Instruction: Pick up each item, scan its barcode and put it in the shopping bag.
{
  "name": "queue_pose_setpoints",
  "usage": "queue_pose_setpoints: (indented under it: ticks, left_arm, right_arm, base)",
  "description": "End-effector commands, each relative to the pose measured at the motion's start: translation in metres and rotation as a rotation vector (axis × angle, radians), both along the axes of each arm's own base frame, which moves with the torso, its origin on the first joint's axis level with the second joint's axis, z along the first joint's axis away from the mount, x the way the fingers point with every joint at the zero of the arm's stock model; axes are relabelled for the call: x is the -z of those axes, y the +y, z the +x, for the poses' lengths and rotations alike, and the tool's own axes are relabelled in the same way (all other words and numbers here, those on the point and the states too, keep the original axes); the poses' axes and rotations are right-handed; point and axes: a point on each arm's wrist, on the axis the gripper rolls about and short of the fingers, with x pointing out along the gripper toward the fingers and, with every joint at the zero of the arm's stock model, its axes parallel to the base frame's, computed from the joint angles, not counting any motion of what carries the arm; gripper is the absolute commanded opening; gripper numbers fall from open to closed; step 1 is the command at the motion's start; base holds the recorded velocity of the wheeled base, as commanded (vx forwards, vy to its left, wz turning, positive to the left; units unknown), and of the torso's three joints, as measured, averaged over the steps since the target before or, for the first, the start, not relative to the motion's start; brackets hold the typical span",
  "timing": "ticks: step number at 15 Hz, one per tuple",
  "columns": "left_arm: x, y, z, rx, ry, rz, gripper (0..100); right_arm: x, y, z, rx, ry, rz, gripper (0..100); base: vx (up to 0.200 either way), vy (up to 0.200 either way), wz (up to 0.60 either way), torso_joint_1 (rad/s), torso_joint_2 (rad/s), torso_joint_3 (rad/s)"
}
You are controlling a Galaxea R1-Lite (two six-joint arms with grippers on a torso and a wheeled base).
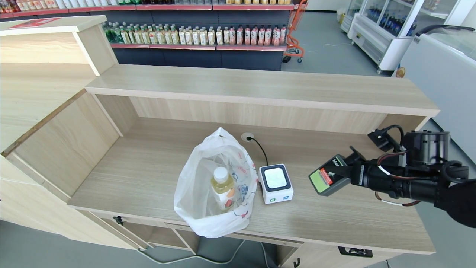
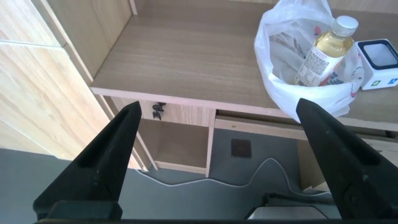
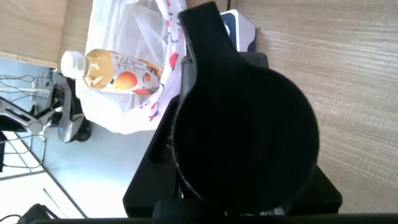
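right arm (image 1: 401,184) is looking chunky and black, red and white cables (image 1: 383,170) looping round its cylinder joints; left gripper (image 2: 219,104) is sporting black wedge fingers (image 2: 106,162)

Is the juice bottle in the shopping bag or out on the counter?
In: the juice bottle stands inside the open shopping bag, cap up.

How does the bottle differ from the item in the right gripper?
The bottle stands inside the bag; the dark item is held in the air by the right gripper, right of the scanner. The bottle is clear, yellow drink, white cap; the item is dark with a green face. Both are above the counter.
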Motion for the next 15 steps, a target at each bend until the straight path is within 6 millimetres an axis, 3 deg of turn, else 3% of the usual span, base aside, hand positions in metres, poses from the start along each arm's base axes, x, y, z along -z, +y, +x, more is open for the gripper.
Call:
queue_pose_setpoints:
  ticks: [1, 7, 15]
  left_arm:
    - [0.0, 0.0, 0.0, 0.0, 0.0, -0.001, 100]
    - [0.0, 0.0, 0.0, 0.0, 0.0, -0.001, 100]
    - [0.0, 0.0, 0.0, 0.0, -0.002, -0.001, 100]
  right_arm:
    - [0.015, 0.003, 0.02, -0.007, 0.022, 0.0, 0]
    - [0.019, 0.035, 0.032, -0.092, 0.011, -0.001, 0]
    - [0.034, 0.048, 0.051, -0.116, 0.03, -0.007, 0]
  base:
    - [0.0, 0.0, 0.0, 0.0, 0.0, 0.0]
    - [0.0, 0.0, 0.0, 0.0, 0.0, 0.0]
    - [0.0, 0.0, 0.0, 0.0, 0.0, 0.0]
